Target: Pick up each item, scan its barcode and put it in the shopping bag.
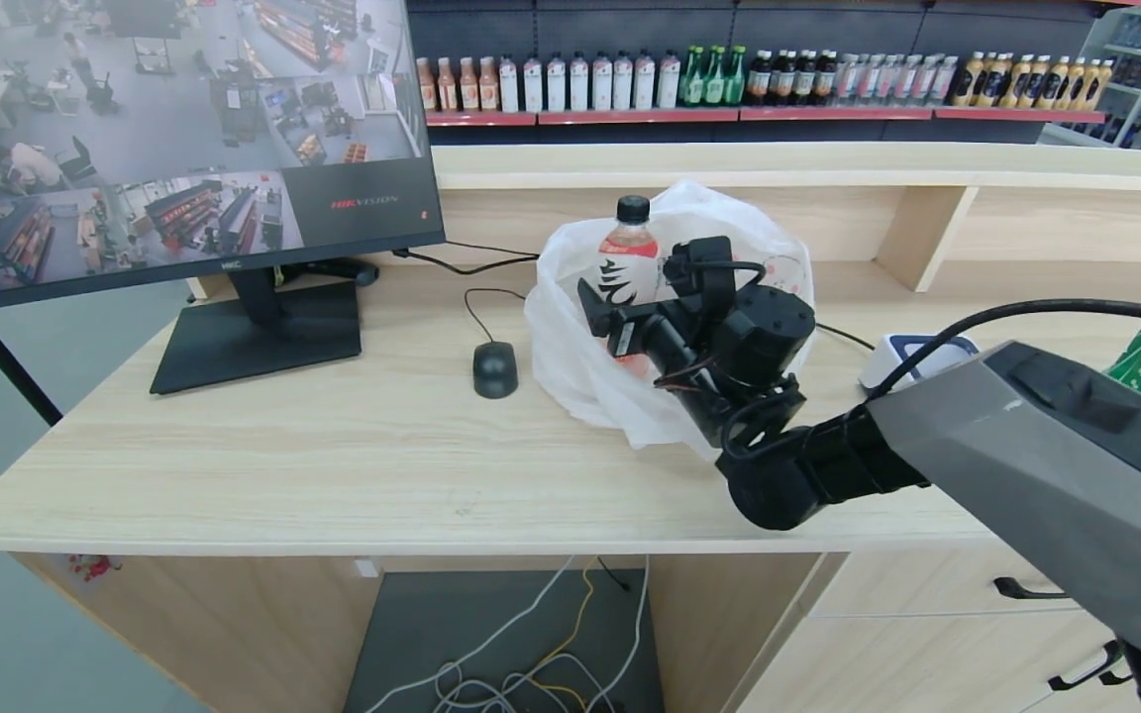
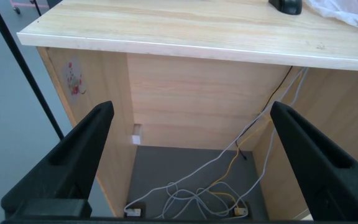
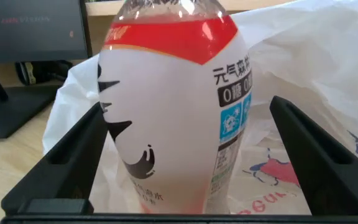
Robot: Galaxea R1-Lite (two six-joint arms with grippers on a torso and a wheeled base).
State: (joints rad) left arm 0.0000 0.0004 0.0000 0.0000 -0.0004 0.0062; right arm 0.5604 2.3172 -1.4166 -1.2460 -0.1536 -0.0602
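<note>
White plastic shopping bag (image 1: 570,371) on the counter (image 1: 333,465) holds the bottle (image 1: 630,259) upright. Right jaws straddle it, spread wide. Left jaws, also wide, hang well apart from the bag.

bottle (image 1: 630,259) in shopping bag (image 1: 563,332) on counter (image 1: 333,446) | mouse (image 1: 494,368) left of bag | monitor (image 1: 184,139) farther left | scanner (image 1: 912,356) right
</note>
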